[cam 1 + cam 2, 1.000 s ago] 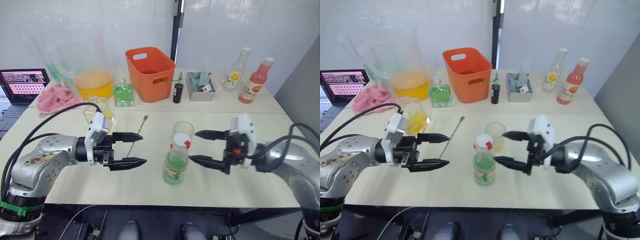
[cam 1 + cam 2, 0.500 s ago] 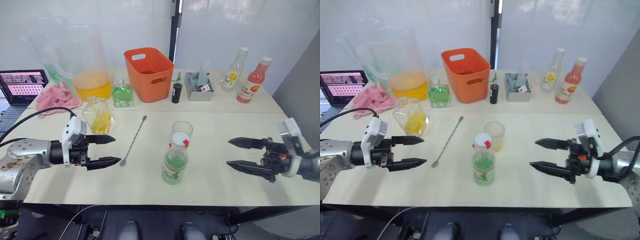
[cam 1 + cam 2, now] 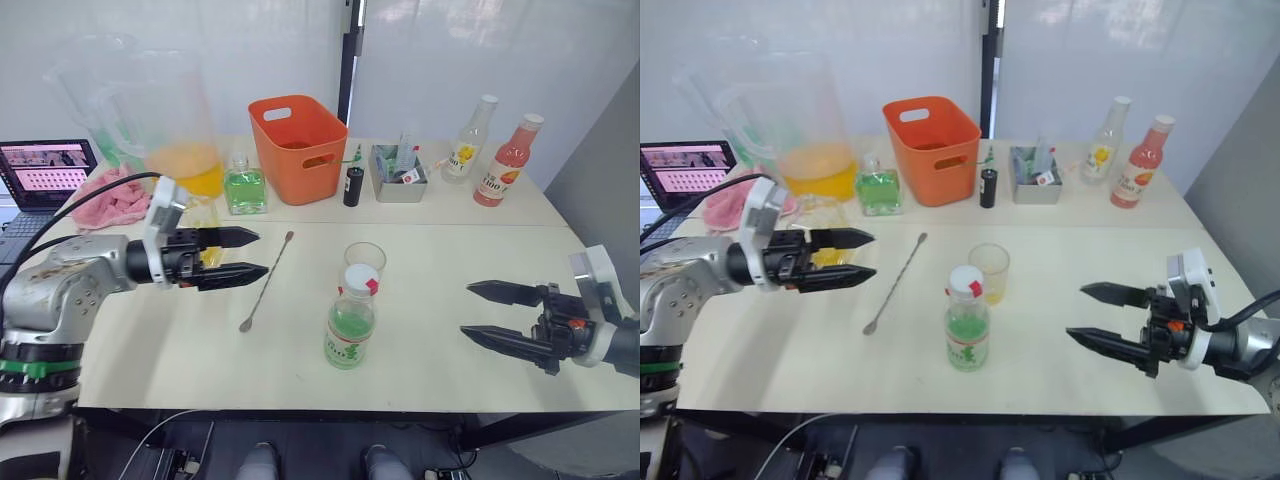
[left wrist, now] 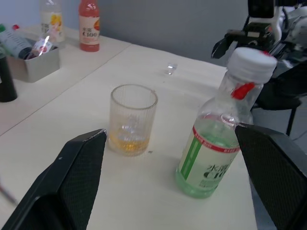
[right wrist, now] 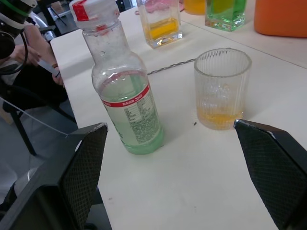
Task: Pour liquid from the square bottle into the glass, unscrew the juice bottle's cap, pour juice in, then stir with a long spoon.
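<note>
Juice bottle (image 3: pixel 351 320) stands capped just in front of the glass (image 3: pixel 365 266), which probably holds some yellow liquid. Both grippers, left (image 3: pixel 242 257) and right (image 3: pixel 487 314), have drawn back from it, jaws wide and empty; unscrewing is next.

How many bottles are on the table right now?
5. The juice bottle stands at front centre; the square bottle sits behind the left claw; the green square bottle is beside the orange bin; the yellow-label bottle and pink-red bottle are back right.
</note>
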You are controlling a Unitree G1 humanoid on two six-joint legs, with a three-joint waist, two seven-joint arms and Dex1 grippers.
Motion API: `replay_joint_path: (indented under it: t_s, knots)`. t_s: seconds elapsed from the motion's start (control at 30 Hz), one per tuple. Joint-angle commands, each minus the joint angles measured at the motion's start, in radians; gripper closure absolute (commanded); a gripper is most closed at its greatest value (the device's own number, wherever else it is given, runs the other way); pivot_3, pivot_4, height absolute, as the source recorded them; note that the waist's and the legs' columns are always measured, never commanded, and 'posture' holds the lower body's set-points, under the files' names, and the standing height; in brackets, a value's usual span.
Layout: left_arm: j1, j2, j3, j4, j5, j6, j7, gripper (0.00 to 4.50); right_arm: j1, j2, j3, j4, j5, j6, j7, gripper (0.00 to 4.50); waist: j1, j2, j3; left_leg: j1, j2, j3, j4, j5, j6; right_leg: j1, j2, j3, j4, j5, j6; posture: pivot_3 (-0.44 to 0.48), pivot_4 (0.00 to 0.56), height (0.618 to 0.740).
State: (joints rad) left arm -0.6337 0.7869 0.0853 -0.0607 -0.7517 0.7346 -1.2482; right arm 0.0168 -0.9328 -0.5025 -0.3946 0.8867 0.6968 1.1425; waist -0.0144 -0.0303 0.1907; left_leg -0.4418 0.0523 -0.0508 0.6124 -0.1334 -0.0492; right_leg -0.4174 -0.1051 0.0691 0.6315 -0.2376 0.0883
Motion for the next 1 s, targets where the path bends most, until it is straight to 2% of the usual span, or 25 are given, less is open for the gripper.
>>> replay_joint_path:
  t_s: [0.03, 0.37, 0.7, 1.0]
  knots:
    - [-0.038, -0.036, -0.060, -0.036, 0.012, -0.037, -0.044, 0.00, 0.010, -0.004, -0.049, -0.034, 0.010, -0.020, -0.009, 0.05, -0.004, 0.000, 0.000, 0.000, 0.000, 0.000, 0.000, 0.000, 0.000, 0.000, 0.000, 0.000, 0.000, 0.000, 0.000, 0.000, 0.150, 0.740]
    - [-0.099, -0.151, -0.202, -0.062, 0.086, -0.122, -0.094, 0.00, 0.058, -0.009, -0.093, -0.061, -0.012, -0.040, -0.037, 0.05, -0.001, 0.000, 0.000, 0.000, 0.000, 0.000, 0.001, 0.000, 0.000, 0.001, 0.000, 0.000, -0.001, 0.000, 0.000, 0.000, 0.150, 0.740]
    - [-0.115, -0.272, -0.257, -0.050, 0.155, -0.183, -0.033, 0.00, 0.050, -0.017, -0.098, -0.053, -0.042, -0.052, -0.041, 0.05, 0.001, 0.000, 0.000, 0.000, 0.000, -0.001, 0.002, 0.000, 0.000, 0.003, 0.000, 0.000, -0.001, 0.000, 0.000, 0.000, 0.150, 0.740]
    - [-0.103, -0.332, -0.293, -0.039, 0.219, -0.231, -0.015, 0.00, 0.019, -0.029, -0.088, -0.030, -0.064, -0.067, -0.042, 0.05, 0.000, 0.000, 0.000, 0.001, -0.001, -0.001, 0.003, 0.000, 0.000, 0.005, 0.000, 0.000, -0.002, 0.000, 0.001, 0.000, 0.150, 0.740]
